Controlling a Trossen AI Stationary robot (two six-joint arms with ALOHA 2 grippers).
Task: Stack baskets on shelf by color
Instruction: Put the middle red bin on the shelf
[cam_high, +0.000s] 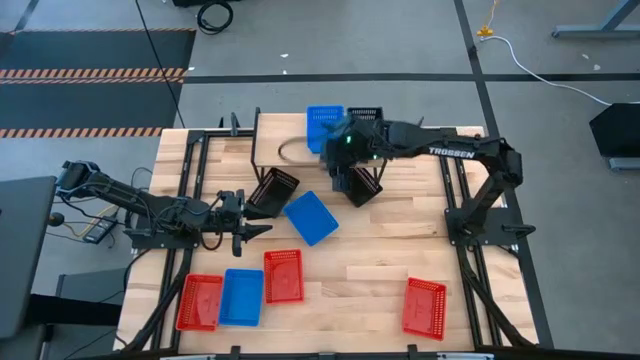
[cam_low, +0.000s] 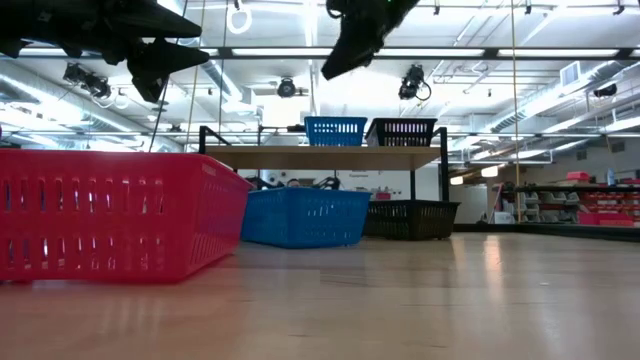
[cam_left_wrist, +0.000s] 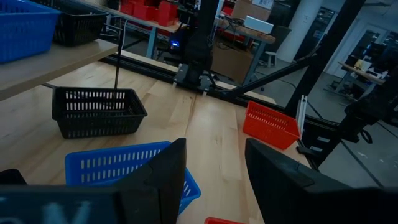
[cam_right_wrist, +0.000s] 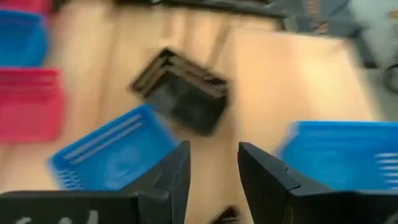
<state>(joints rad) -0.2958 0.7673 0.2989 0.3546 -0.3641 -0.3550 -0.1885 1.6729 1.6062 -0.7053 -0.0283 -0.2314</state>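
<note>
Up on the light wooden plank shelf (cam_high: 275, 135), a blue perforated plastic basket (cam_high: 324, 124) and a black one (cam_high: 364, 116) sit side by side. Above them hovers the right gripper (cam_right_wrist: 212, 163), fingers apart and empty. Left gripper (cam_left_wrist: 214, 171), also apart, waits over the table near a tilted black basket (cam_high: 273, 191).

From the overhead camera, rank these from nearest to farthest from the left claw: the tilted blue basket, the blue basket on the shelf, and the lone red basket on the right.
From the left claw:
1. Tilted blue basket, just right of it on the table.
2. Blue basket on the shelf, at the table's far side.
3. Lone red basket, near the right front corner.
</note>
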